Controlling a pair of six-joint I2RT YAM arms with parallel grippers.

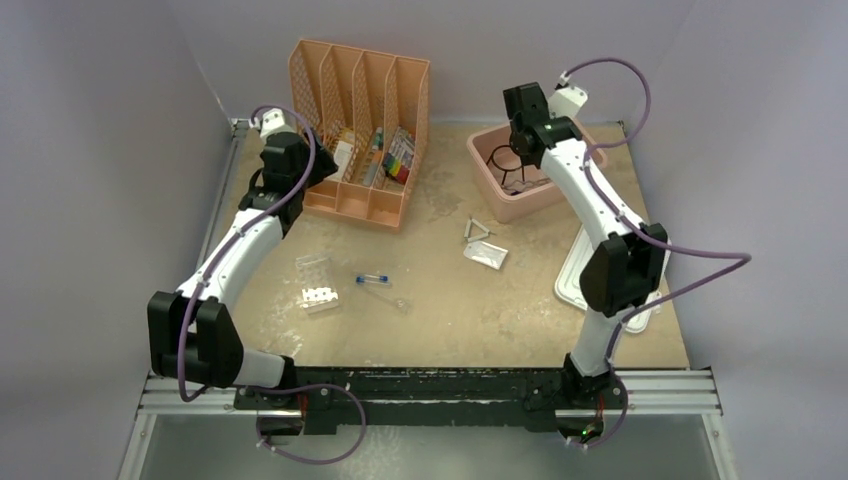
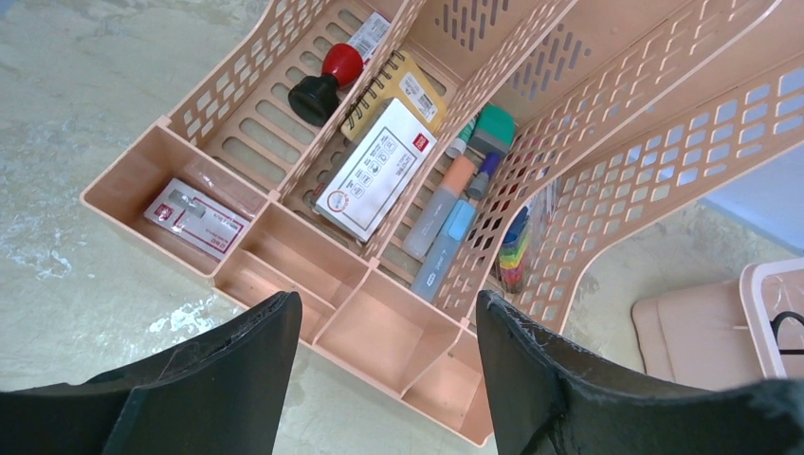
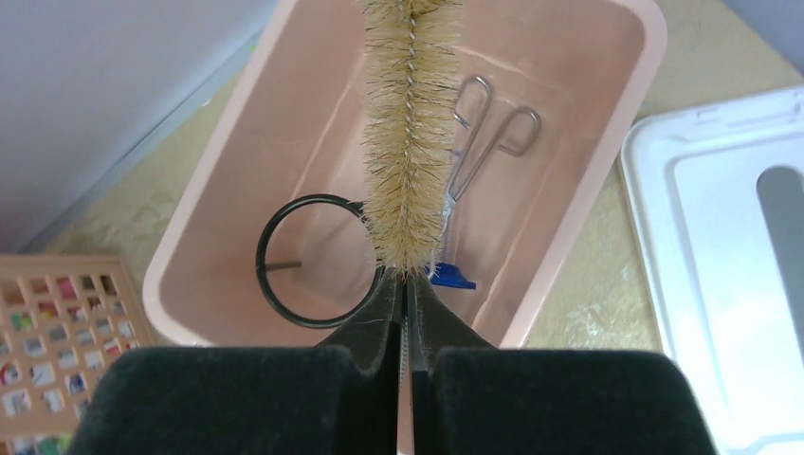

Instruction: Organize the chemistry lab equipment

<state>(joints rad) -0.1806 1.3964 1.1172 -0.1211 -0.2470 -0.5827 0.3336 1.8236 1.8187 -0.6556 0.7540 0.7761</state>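
Over the pink tub [image 3: 607,161] at two o'clock, the right gripper [image 3: 406,313] clamps the bristle brush [image 3: 410,133] above the black wire ring [image 3: 308,261] and metal tongs [image 3: 488,133] lying inside, the left gripper [image 2: 384,303] gapes empty at eleven, and the white tube rack [image 1: 319,297], blue-capped tube [image 1: 373,279] and wire triangle [image 1: 479,230] lie unsorted mid-table.

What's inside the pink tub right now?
A black wire ring, metal tongs and a blue-capped item are in the pink tub. The bristle brush, held above by the shut right gripper, hides the strip of floor beneath it and most of the blue-capped item.
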